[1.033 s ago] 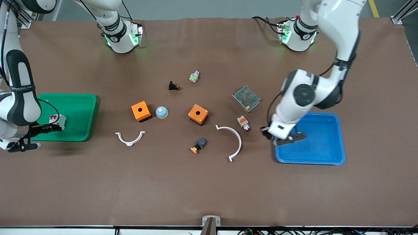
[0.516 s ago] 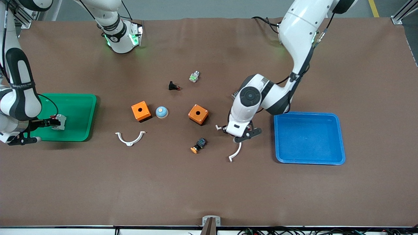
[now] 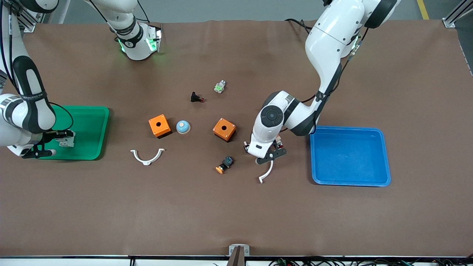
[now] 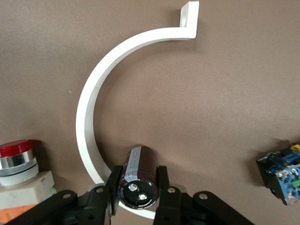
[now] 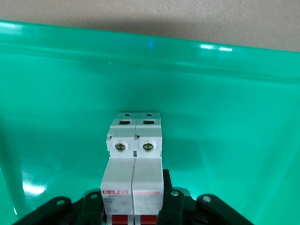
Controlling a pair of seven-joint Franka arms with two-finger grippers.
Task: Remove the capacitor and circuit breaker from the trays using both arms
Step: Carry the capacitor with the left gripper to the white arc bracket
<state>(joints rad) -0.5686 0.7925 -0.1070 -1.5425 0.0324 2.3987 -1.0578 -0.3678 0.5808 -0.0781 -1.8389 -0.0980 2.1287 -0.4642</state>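
Note:
The capacitor [image 4: 138, 180], a small dark cylinder with a reddish-brown sleeve, sits between the fingers of my left gripper [image 4: 137, 185]. In the front view my left gripper [image 3: 269, 157] is low over the white curved bracket [image 3: 266, 173], near the table's middle, and its hand hides the capacitor. My right gripper [image 3: 62, 142] is shut on the white-grey breaker [image 3: 68, 139] over the green tray [image 3: 88, 122]. The right wrist view shows the breaker [image 5: 133, 159] with red levers between the fingers of that gripper [image 5: 133, 201], above the tray floor [image 5: 225, 122].
A blue tray [image 3: 351, 159] lies toward the left arm's end. A white-orange lamp [image 4: 18, 173] and an orange-capped switch [image 3: 224, 164] lie beside the bracket. Two orange boxes [image 3: 159, 125] [image 3: 224, 129], a blue dome [image 3: 183, 126], a black button [image 3: 197, 98] and a second bracket [image 3: 147, 157] are mid-table.
My left gripper has moved from the blue tray's edge toward the table's middle, over the white bracket, now hiding the metal box. My right gripper has shifted slightly with the breaker over the green tray.

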